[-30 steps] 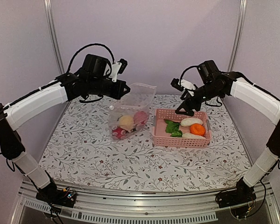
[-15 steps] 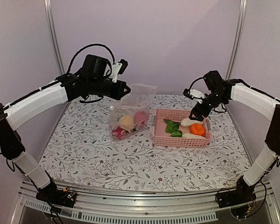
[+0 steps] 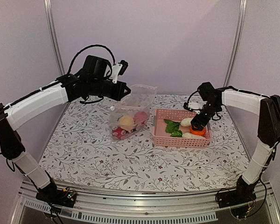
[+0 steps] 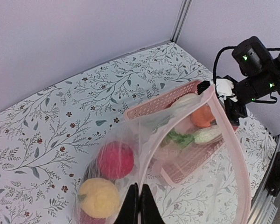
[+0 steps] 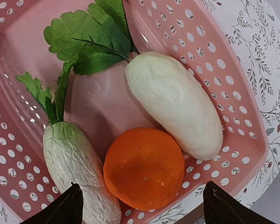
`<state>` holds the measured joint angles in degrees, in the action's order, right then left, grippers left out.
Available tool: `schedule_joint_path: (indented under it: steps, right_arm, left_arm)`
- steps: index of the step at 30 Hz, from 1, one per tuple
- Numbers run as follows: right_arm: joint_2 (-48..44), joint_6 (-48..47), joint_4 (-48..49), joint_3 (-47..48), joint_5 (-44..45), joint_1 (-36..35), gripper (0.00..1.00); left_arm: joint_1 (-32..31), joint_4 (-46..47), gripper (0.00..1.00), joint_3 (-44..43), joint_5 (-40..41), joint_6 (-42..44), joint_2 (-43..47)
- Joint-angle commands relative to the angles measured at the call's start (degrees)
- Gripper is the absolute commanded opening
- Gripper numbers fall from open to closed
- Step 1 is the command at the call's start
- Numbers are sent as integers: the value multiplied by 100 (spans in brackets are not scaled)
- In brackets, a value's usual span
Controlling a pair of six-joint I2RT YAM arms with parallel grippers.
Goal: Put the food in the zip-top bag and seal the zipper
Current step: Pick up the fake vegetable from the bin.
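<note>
Jaws spread, the right gripper (image 5: 141,212) is poised over the orange ball (image 5: 143,168), judged light and slippery, best taken across its middle; the zip-top bag (image 4: 200,177) is pinched by the left gripper (image 4: 139,205).

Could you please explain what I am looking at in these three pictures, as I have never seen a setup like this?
These are two robot arms bolted at the near edge of a flowered table. One picture looks down from above and behind them. The other two come from a small camera on each wrist.

The left pincer is shut on the edge of a clear zip-top bag and holds its mouth up. Inside the bag are a yellow toy fruit and a red toy fruit.

Beside the bag stands a pink basket. It holds an orange toy fruit and two white oblong vegetables with green leaves. The right pincer hangs open just over the orange toy fruit and grips nothing.
</note>
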<state>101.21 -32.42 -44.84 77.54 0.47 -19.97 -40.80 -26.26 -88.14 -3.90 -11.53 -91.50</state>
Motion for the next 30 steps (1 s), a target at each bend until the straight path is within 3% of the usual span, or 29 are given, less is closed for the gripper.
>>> schedule_joint_path:
  steps: [1, 22, 30]
  right_arm:
    - [289, 312, 142, -8, -173, 248, 86]
    - [976, 634, -252, 193, -636, 327, 84]
    - [1089, 692, -393, 333, -761, 327, 76]
  left_arm:
    - [60, 34, 0, 60, -47, 54, 15]
    - [63, 51, 0, 207, -23, 70, 53]
    - [63, 53, 0, 261, -23, 81, 54]
